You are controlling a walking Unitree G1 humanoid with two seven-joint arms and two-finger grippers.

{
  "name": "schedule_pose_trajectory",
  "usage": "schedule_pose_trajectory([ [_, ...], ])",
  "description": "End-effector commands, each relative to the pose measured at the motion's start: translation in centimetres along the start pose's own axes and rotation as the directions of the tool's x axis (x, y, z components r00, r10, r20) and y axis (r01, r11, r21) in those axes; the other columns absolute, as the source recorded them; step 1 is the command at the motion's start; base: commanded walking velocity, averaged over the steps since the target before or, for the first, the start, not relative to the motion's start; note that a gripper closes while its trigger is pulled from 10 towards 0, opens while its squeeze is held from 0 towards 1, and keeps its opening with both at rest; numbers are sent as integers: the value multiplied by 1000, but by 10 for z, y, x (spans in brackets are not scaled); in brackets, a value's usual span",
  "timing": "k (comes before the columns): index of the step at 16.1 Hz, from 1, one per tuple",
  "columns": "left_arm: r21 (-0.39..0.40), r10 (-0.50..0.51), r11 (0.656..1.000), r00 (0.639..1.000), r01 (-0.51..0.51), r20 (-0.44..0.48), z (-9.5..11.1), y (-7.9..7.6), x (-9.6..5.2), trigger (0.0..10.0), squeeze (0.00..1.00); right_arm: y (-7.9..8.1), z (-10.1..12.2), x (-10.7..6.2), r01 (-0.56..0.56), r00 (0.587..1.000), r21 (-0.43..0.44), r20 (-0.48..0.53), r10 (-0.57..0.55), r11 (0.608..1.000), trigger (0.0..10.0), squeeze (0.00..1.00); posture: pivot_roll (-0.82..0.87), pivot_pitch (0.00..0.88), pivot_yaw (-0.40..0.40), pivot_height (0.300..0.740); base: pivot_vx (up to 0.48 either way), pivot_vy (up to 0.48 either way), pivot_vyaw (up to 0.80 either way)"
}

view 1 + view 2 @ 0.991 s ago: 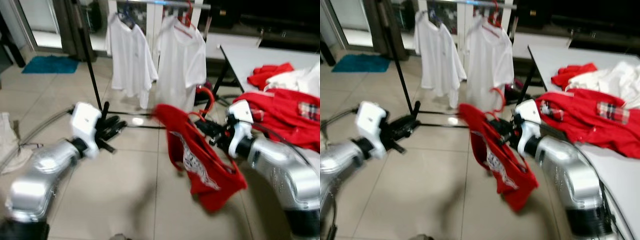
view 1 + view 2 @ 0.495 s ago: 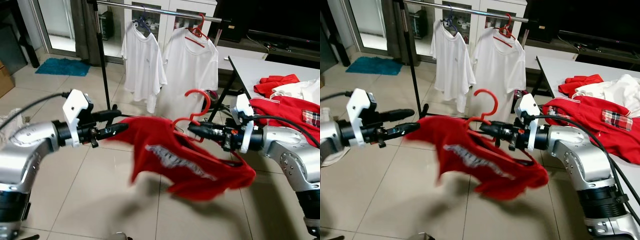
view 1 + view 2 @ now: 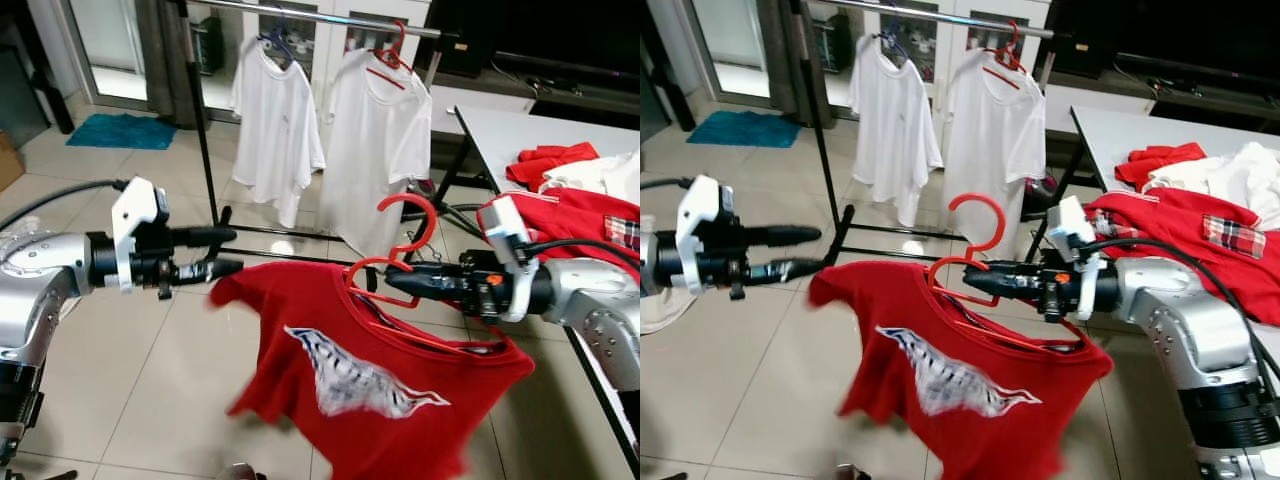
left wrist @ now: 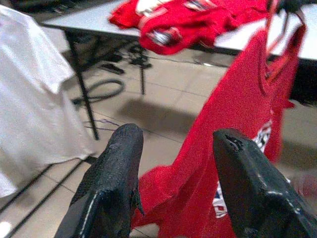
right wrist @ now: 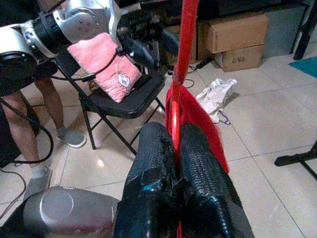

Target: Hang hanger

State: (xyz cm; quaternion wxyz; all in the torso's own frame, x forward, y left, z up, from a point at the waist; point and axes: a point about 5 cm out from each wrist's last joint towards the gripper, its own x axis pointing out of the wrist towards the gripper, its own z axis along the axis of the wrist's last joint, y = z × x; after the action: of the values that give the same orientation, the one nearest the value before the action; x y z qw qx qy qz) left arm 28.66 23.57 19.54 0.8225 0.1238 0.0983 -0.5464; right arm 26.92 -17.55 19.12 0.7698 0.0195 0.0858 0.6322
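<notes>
Red hanger (image 3: 400,262) sits clamped in the right gripper's (image 3: 392,280) jaws; left gripper (image 3: 232,252) gapes, unladen.

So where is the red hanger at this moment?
The red hanger is in the right gripper, in front of the robot with the red T-shirt on it, below the clothes rail where two white shirts hang.

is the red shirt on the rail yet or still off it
Off it. The red shirt hangs on a red hanger pinched in the right gripper, hook free, below the rail.
</notes>
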Motion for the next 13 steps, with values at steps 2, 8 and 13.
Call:
schedule_pose_trajectory([
  [2, 21, -58, 998, 998, 59, -25, -6, -5, -4, 10000, 0, -2, 20, -10, -2, 997, -47, 77, 6, 999, 10000, 0, 33, 9, -46, 740, 0, 0, 0],
  [8, 33, -58, 998, 995, 60, -80, -19, 6, -4, 10000, 0, 4, 33, -20, -104, 989, -42, 98, 108, 994, 10000, 0, 33, 0, -49, 740, 0, 0, 0],
  [13, 17, -100, 995, 995, 100, -20, -12, 11, -3, 0, 0, 3, 35, -21, -98, 990, -48, 95, 102, 994, 10000, 0, 33, 0, -40, 740, 0, 0, 0],
])
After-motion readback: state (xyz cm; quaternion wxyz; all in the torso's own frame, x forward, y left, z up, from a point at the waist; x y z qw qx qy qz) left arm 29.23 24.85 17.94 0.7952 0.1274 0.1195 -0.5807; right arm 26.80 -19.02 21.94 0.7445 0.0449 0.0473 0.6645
